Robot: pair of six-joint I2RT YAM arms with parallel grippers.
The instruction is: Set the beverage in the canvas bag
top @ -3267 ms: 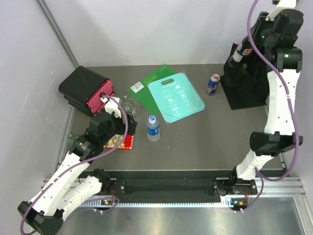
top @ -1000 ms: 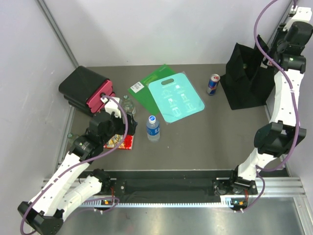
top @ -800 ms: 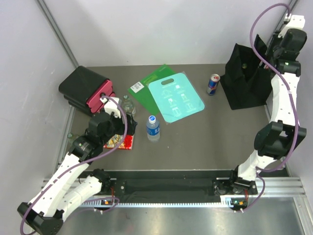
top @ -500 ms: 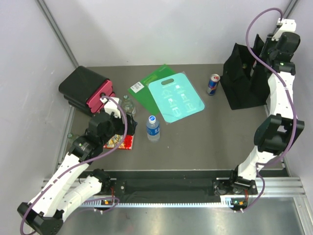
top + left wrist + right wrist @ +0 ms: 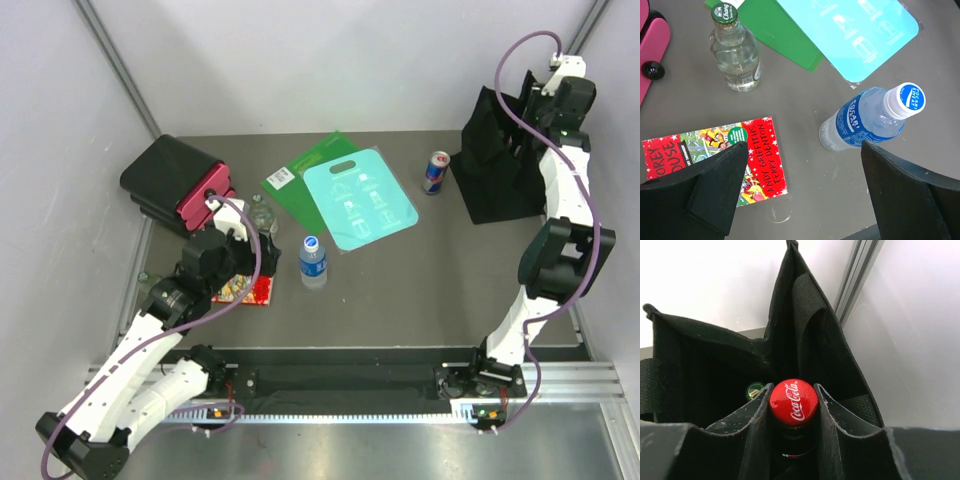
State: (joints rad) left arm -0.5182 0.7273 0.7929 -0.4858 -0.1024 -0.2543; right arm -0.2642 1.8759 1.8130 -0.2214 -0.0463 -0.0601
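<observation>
Close to the bases, the left gripper (image 5: 804,160) hangs with jaws apart above a red book (image 5: 715,152). Far right, the right gripper (image 5: 793,412) is clamped on the cola bottle (image 5: 793,401), over the open canvas bag (image 5: 715,370). It should descend straight, beside the green cap (image 5: 755,390), then release. The right arm reaches tall, wrist bent downward.

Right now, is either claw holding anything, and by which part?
The right claw grips a Coca-Cola bottle by its red-capped top, with its fingers on either side. The left claw is open and empty.
</observation>
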